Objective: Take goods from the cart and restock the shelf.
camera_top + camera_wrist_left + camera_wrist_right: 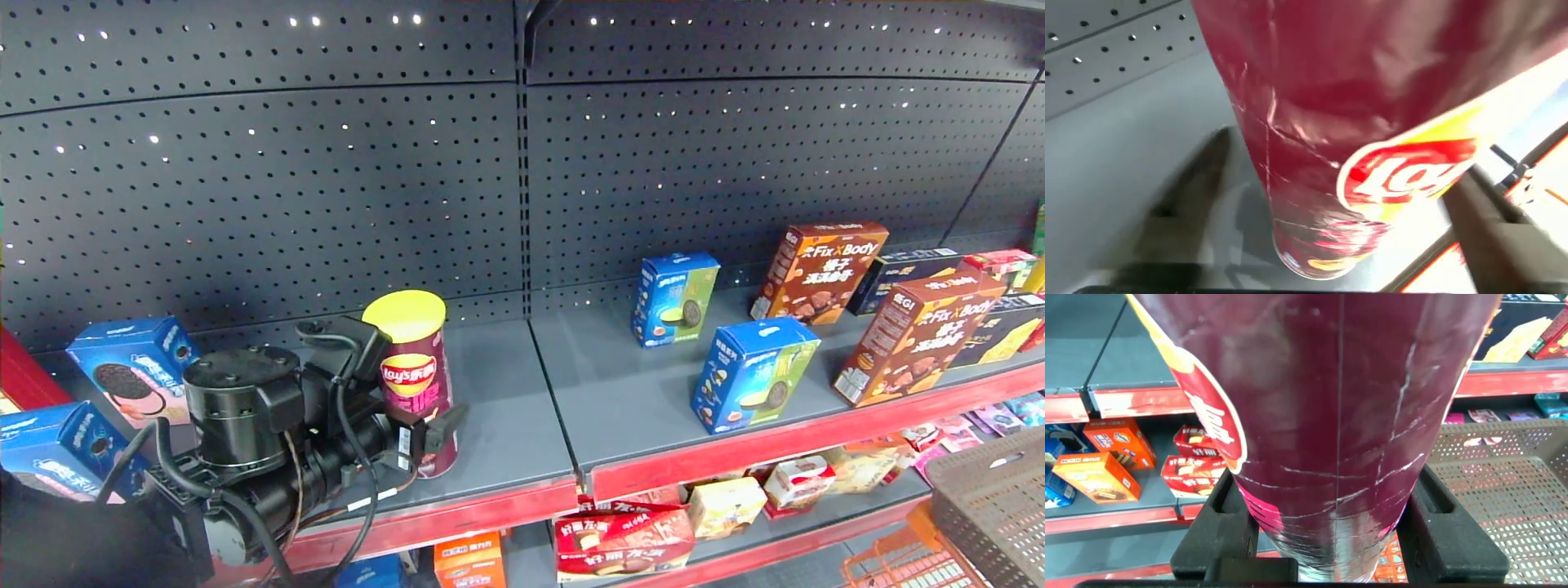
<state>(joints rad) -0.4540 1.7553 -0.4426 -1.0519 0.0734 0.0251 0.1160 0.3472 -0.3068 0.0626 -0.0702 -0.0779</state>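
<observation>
A maroon chip can (416, 380) with a yellow lid stands upright near the front of the grey shelf (506, 425). My left gripper (406, 384) is open around its lower half. In the left wrist view one finger (1188, 192) stands a little off the can (1315, 139), and the other finger (1494, 224) is close on the far side. My right gripper (1331, 539) is shut on a second maroon chip can (1331, 416), held upright above the brown mesh cart basket (1503, 482).
Blue cookie boxes (135, 367) stand left of the can, with more blue boxes (751, 371) and brown boxes (914, 335) to the right. Bare shelf lies between the can and those boxes. The cart basket (988, 506) sits at the lower right. Snack packs (624, 539) fill the lower shelf.
</observation>
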